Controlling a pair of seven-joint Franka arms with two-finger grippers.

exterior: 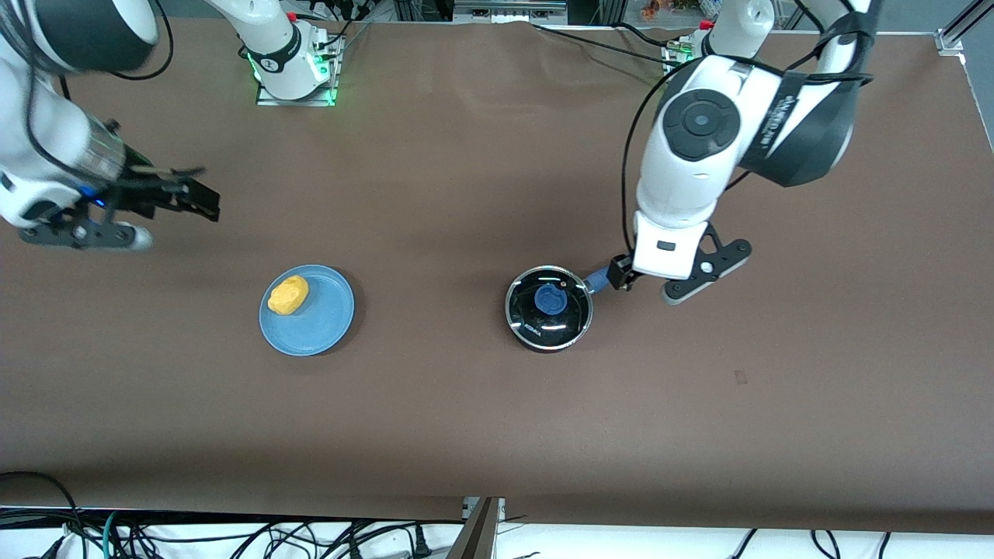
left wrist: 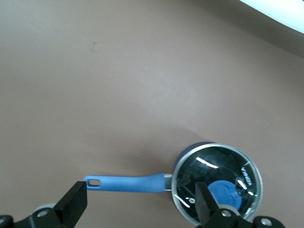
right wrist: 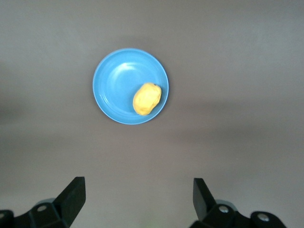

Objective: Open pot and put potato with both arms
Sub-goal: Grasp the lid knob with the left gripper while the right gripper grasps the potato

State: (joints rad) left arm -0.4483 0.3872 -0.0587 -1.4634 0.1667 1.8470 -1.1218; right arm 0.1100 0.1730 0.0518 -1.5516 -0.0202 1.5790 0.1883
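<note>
Pointing toward left arm's end: pot (exterior: pixel 548 308) handle (left wrist: pixel 127 184); left tool (left wrist: pixel 141 202) wide, right tool (right wrist: pixel 138 197) wide.

The front view looks down across the table (exterior: pixel 497 419); each wrist view looks down, sharing its surface.

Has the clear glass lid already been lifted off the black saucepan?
No: in the front view the clear glass lid with its blue knob sits on the small black saucepan, closing it.
</note>
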